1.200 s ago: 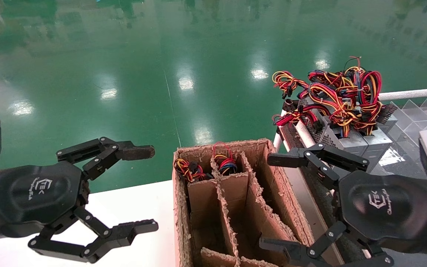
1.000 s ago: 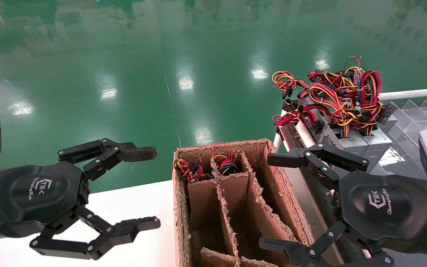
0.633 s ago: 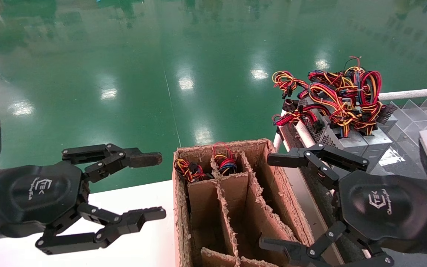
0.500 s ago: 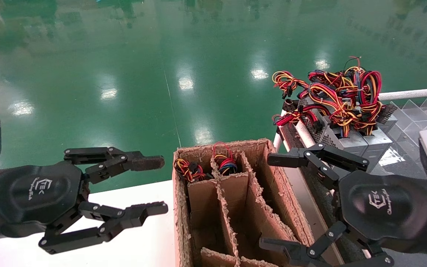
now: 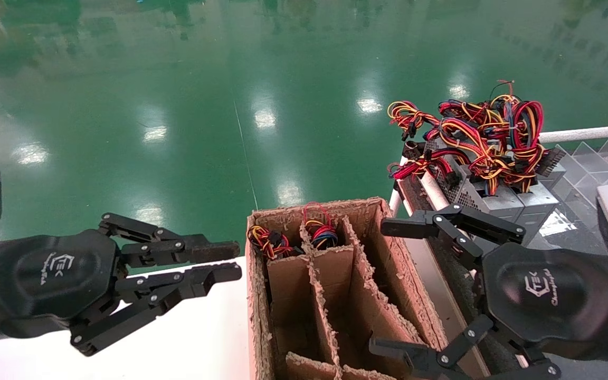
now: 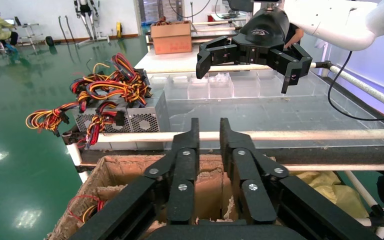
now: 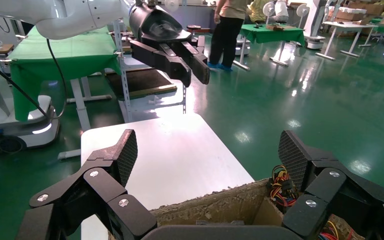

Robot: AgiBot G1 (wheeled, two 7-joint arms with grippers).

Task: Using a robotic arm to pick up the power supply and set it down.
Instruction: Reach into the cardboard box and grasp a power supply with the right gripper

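Observation:
A worn cardboard box [image 5: 283, 212] with dividers stands in the middle. Two small looped wire bundles, one at the back left [image 5: 267, 241] and one beside it [image 5: 321, 233], poke out of its far compartments. They mark power supplies standing inside, with their grey cases hidden. My left gripper [image 5: 234, 258] hovers over the white table just left of the box, shut with only a narrow slit and nothing between its fingers [image 6: 192, 135]. My right gripper [image 5: 386, 287] hangs wide open over the box's right side, also empty.
Grey perforated cases [image 5: 494, 198] with a big tangle of red, yellow and black wires [image 5: 473, 134] sit on a rack at the back right. Behind them are a white tube rail [image 5: 583, 133] and clear divider trays [image 5: 594, 158]. The white table [image 5: 188, 327] lies left of the box.
My left gripper's fingers have closed from wide open to almost touching while staying beside the box. The right gripper and the box have not moved.

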